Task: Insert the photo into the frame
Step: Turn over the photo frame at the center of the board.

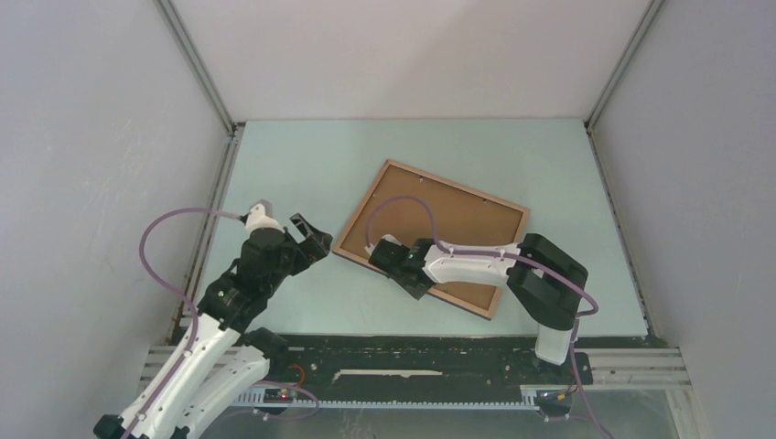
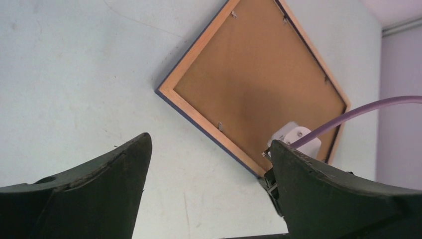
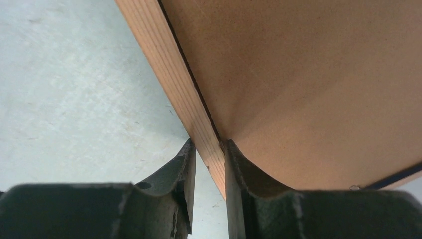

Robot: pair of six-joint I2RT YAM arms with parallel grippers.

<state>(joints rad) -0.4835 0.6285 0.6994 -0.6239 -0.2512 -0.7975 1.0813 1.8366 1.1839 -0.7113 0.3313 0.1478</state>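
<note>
The frame lies tilted on the pale table with its wood-brown back up, and a plain brown backing board fills it. My right gripper is shut on the frame's near-left rail, with one finger outside the rail and one on the board. My left gripper is open and empty, just left of the frame's left corner. In the left wrist view it faces the frame's rail and the board. The photo is not in view.
Grey enclosure walls with metal corner posts close in the table on three sides. A black mounting rail runs along the near edge. Purple cables loop from both arms; the right one arcs over the board.
</note>
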